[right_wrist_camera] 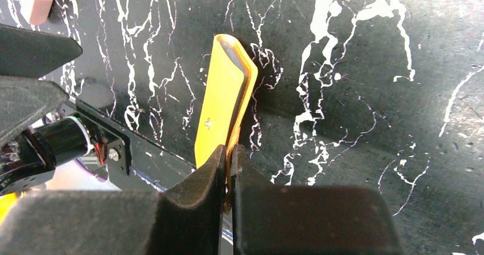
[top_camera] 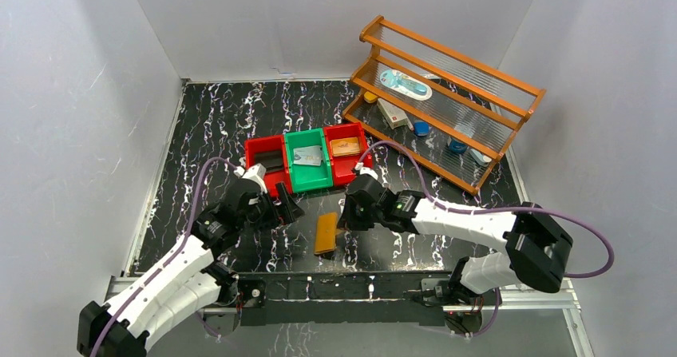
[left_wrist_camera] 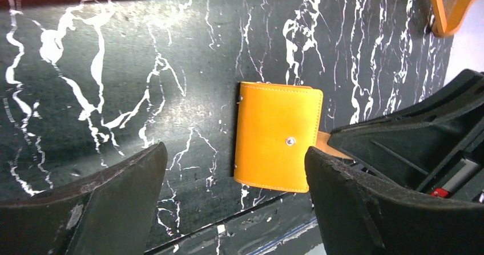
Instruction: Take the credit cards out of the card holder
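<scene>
The tan card holder (top_camera: 326, 233) lies folded on the black marbled table near its front edge; its snap stud shows on the cover (left_wrist_camera: 278, 135). My right gripper (right_wrist_camera: 229, 152) is shut on the thin tan flap at the holder's right edge (right_wrist_camera: 225, 95). My left gripper (left_wrist_camera: 235, 152) is open just left of the holder, its jaws wide and nothing between them. In the top view the left gripper (top_camera: 289, 209) and right gripper (top_camera: 345, 213) flank the holder. A pale grey credit card (top_camera: 307, 156) lies in the green bin. Any cards inside the holder are hidden.
Three bins stand behind the holder: a red one (top_camera: 257, 145) with a black wallet, the green one (top_camera: 310, 183), a red one (top_camera: 361, 137) with a brown case. A wooden rack (top_camera: 447, 93) with small items fills the back right. The metal front rail (top_camera: 343, 281) runs close in front of the holder.
</scene>
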Robot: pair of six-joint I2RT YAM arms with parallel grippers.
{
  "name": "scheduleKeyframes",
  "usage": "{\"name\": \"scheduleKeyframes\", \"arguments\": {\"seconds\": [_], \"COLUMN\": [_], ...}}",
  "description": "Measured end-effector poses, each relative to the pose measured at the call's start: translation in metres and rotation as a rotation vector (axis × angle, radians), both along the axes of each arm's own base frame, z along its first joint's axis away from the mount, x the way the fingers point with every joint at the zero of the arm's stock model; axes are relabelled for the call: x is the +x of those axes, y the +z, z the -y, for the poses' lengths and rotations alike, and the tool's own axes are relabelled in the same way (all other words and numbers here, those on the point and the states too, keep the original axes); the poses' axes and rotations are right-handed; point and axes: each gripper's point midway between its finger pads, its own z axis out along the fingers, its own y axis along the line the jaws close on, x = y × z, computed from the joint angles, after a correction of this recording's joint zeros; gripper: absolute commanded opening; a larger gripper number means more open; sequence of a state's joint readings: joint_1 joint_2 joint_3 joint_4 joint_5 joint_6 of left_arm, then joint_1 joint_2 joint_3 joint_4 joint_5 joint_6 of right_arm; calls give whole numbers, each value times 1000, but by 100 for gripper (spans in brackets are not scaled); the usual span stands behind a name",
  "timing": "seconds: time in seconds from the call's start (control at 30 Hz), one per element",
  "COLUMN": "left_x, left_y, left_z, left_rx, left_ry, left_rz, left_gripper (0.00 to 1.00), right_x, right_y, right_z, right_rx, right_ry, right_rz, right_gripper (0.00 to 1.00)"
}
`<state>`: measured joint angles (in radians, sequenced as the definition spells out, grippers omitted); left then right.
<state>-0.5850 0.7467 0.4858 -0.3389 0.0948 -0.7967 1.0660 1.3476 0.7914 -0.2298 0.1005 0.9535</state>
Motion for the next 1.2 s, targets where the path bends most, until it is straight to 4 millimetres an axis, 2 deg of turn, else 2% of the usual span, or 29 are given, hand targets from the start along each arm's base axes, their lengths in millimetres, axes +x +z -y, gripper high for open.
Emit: {"name": "scheduleKeyframes", "arguments": {"seconds": [0.13, 0.4, 0.53, 0.67, 0.77, 0.93, 1.03, 1.1, 1.2], "left_x": [1, 2, 3, 1, -1, -5, -10, -15, -18], "left_y": [2, 11, 15, 13, 13, 5, 0, 0, -1], "left_z": [-11, -28, -33, -34, -30, -16, 6, 25, 43], "left_rx": [39, 82, 95, 101, 91, 61, -9, -82, -144], "left_ry": [44, 108, 125, 123, 99, 25, -74, -153, -233], "left_rz": [13, 43, 53, 44, 39, 5, -24, -50, -87], "left_gripper": [92, 94, 95, 95, 93, 85, 81, 80, 80], "right_x": [-4, 3, 5, 4, 4, 9, 17, 18, 8], "right_y": [6, 32, 25, 11, 4, -1, -7, -20, -46], "right_z": [-7, -44, -54, -52, -43, -9, 13, 28, 47], "right_rx": [28, 135, 123, 96, 92, 91, 84, 61, 12], "right_ry": [25, 78, 89, 70, 37, -44, -102, -135, -154], "right_rz": [-17, -11, -30, -63, -64, -57, -57, -73, -120], "right_gripper": [1, 2, 2, 2, 2, 3, 3, 3, 3]}}
